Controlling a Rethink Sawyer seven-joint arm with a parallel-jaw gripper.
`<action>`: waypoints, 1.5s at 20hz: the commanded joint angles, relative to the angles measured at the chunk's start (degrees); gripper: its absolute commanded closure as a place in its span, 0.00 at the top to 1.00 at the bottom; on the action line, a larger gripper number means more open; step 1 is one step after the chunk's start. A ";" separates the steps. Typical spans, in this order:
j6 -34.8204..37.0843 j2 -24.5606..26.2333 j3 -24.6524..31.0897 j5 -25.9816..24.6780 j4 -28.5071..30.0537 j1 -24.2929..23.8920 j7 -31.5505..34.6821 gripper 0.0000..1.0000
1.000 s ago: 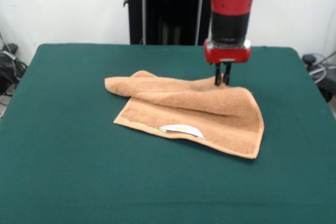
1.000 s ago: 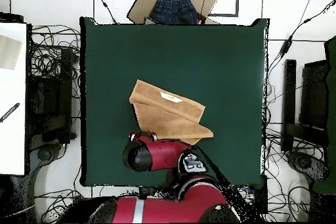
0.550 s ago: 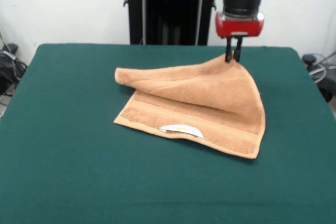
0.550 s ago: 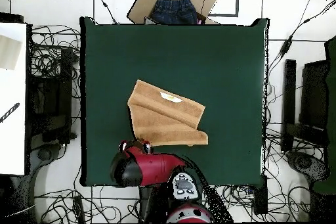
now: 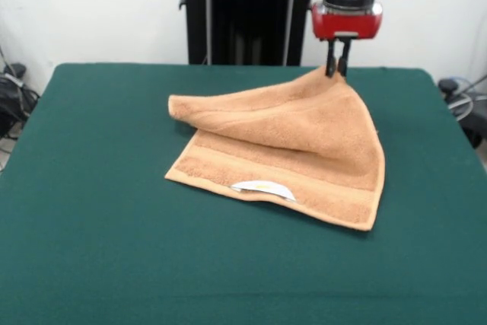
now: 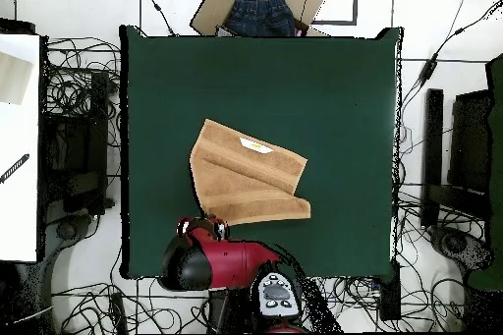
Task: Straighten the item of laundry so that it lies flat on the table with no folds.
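Note:
The tan terry towel lies on the dark green table with its upper layer folded over. A small white label shows on its near edge. My gripper is shut on the far right corner of the folded layer and holds it lifted above the table, so the cloth hangs in a tent from the fingers down to the left. In the overhead view the towel sits mid-table and the red arm covers the gripper at the table's bottom edge.
A cardboard box holding blue jeans stands beyond the table's top edge in the overhead view. Cables and black equipment surround the table. The robot's black pedestal stands behind the table's far edge.
The gripper has risen and drawn back toward the robot's side with the towel corner in it. The folded layer has lifted and opened out.

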 commanded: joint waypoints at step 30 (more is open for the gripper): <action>-4.22 -1.49 -3.88 15.88 8.43 14.64 18.15 0.00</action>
